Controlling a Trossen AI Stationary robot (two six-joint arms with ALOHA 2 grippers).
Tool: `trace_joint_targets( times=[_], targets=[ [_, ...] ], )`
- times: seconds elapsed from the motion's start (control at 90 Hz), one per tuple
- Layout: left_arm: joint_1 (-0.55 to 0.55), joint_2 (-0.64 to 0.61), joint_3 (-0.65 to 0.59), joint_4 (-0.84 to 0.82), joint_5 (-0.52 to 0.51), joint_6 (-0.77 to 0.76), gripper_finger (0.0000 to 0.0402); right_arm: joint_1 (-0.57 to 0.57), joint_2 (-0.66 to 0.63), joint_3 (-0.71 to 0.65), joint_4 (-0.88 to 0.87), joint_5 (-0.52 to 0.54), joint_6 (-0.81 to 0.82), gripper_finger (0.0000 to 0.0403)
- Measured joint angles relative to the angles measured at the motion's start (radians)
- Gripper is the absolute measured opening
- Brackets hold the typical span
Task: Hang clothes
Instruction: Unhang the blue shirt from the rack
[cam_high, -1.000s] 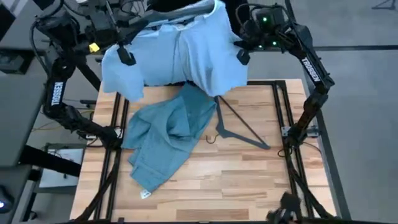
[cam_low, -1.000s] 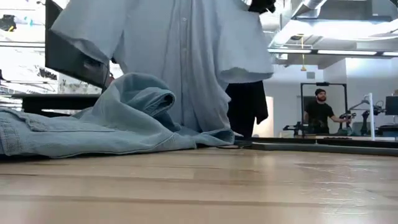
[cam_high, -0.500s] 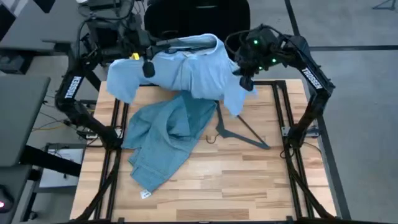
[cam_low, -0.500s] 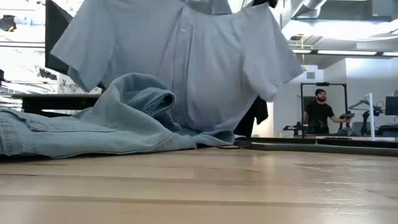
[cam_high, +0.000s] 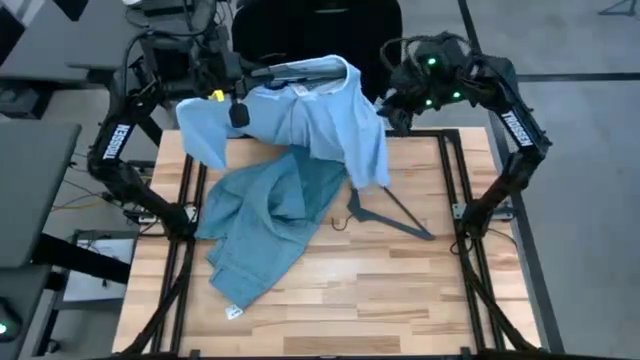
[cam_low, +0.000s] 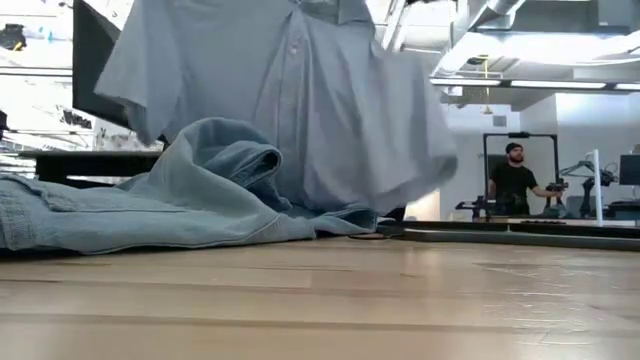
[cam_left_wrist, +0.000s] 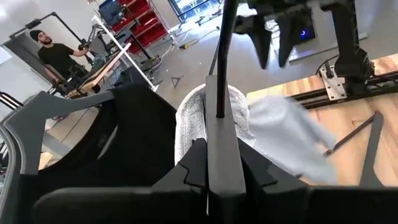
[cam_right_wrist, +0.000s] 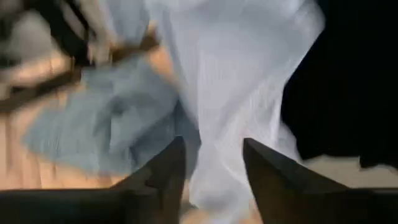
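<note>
From above, the pale blue shirt (cam_high: 310, 115) hangs up at the table's twelve o'clock edge, draped over a hanger whose top the left gripper (cam_high: 238, 88) grips at about eleven o'clock. One shirt side trails down toward the middle of the wooden table (cam_high: 400, 290). The right gripper (cam_high: 392, 112) sits at about one o'clock, just beside the shirt's trailing edge, its fingers spread with nothing between them. The denim jeans (cam_high: 265, 225) lie crumpled on the table toward nine o'clock, their upper end tucked under the shirt. A bare dark hanger (cam_high: 385, 212) lies flat at three o'clock of the jeans, near them. Behind the shirt, a black garment (cam_high: 320, 30) hangs beyond the table's edge.

Down at table level, the shirt (cam_low: 300, 110) fills the upper frame, its hem brushing the jeans (cam_low: 150, 200), which are heaped on the tabletop. A person (cam_low: 513, 180) stands well back in the room at three o'clock.

From the left wrist, the fingers (cam_left_wrist: 217, 168) are closed on a dark upright stem, the shirt collar (cam_left_wrist: 239, 118) bunched right behind it, the black garment (cam_left_wrist: 124, 143) hanging alongside. The right gripper (cam_left_wrist: 273, 40) shows farther off, fingers parted.

From the right wrist, the two dark fingers (cam_right_wrist: 165, 168) stand apart, empty, with the shirt (cam_right_wrist: 230, 81) hanging just ahead, the jeans (cam_right_wrist: 106, 124) lower on the wood.
</note>
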Motion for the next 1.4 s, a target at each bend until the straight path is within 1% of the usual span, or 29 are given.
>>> trace_joint_targets(
  times=[0.089, 0.189, 0.333, 0.422, 0.478, 0.589, 0.778, 0.944, 1.022, 1.122, 1.311, 1.4],
  targets=[
    [-0.005, 0.011, 0.000, 0.016, 0.001, -0.004, 0.0022, -0.024, -0.001, 0.001, 0.132, 0.008, 0.044, 0.0188],
    [-0.013, 0.036, 0.000, 0.040, 0.001, -0.015, 0.0022, -0.039, 0.022, 0.001, 0.249, 0.013, 0.089, 0.0200],
    [-0.014, 0.062, -0.001, 0.059, 0.004, -0.012, 0.0022, -0.044, 0.056, 0.000, 0.294, 0.061, 0.091, 0.0198],
    [-0.014, 0.075, -0.001, 0.058, -0.003, -0.012, 0.0022, -0.047, 0.067, 0.000, 0.314, 0.065, 0.084, 0.0193],
    [-0.014, 0.081, -0.002, 0.057, -0.007, -0.011, 0.0022, -0.047, 0.069, 0.000, 0.310, 0.070, 0.082, 0.0190],
    [-0.014, 0.086, -0.002, 0.063, -0.009, -0.002, 0.0022, -0.050, 0.090, 0.001, 0.277, 0.122, 0.067, 0.0186],
    [-0.015, 0.084, -0.002, 0.065, -0.007, 0.001, 0.0022, -0.062, 0.118, -0.001, 0.297, 0.118, 0.068, 0.0184],
    [-0.015, 0.084, -0.002, 0.067, -0.007, 0.013, 0.0022, -0.084, 0.135, 0.001, 0.259, 0.115, 0.050, 0.0181],
    [-0.014, 0.085, -0.002, 0.064, -0.009, 0.016, 0.0022, -0.100, 0.139, -0.001, 0.239, 0.112, 0.053, 0.0174],
    [-0.014, 0.085, -0.002, 0.071, -0.008, 0.017, 0.0022, -0.096, 0.146, 0.002, 0.271, 0.111, 0.050, 0.0164],
    [-0.014, 0.086, -0.003, 0.074, -0.009, 0.024, 0.0022, -0.107, 0.171, 0.002, 0.251, 0.106, 0.061, 0.0147],
    [-0.020, 0.087, -0.004, 0.074, -0.011, 0.028, 0.0022, -0.112, 0.183, 0.002, 0.242, 0.103, 0.023, 0.0126]
  ],
)
